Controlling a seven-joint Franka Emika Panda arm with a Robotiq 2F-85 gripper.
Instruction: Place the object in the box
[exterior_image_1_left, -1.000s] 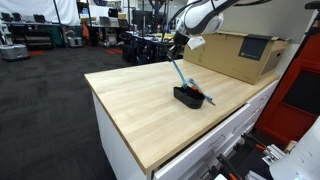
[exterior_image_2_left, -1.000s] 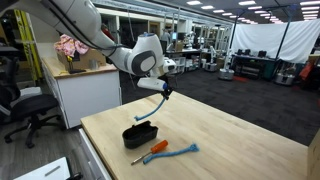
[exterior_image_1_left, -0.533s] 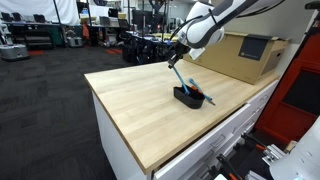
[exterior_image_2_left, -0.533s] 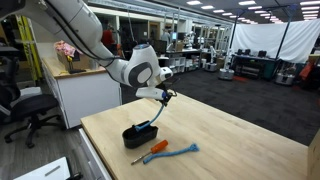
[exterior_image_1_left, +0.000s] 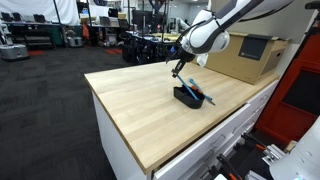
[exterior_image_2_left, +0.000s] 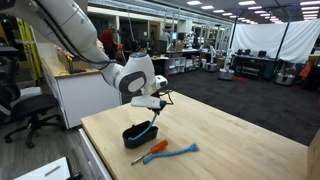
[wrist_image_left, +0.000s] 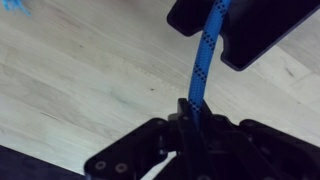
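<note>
Broad wooden counter (exterior_image_1_left: 135, 100) underneath, carrying the box (exterior_image_1_left: 188, 97) near one edge. Over the box, white arm (exterior_image_2_left: 95, 40) bent forward and down, presumably to bring the load in from overhead rather than from the side. Black, low and open-topped, hence well suited to entry from above.

Just above the box, claw (exterior_image_2_left: 155, 102) clamped on the upper end of the rope (exterior_image_2_left: 149, 123). In the wrist view, pinched tight between the jaws at the bottom of the frame and running straight away toward the box. Held by one end and tilted, probably to lead with the free end.

Lower tip reaching over the rim and into the box, or at least against it. Cannot tell whether touching the bottom.

Beside the box on the counter, an orange tool (exterior_image_2_left: 152, 147) and a blue piece (exterior_image_2_left: 183, 151), both apart from the rope and outside the claw.

Likely next: let go of the rope from here. Risk on release at this tilt: tipping out over the rim.
</note>
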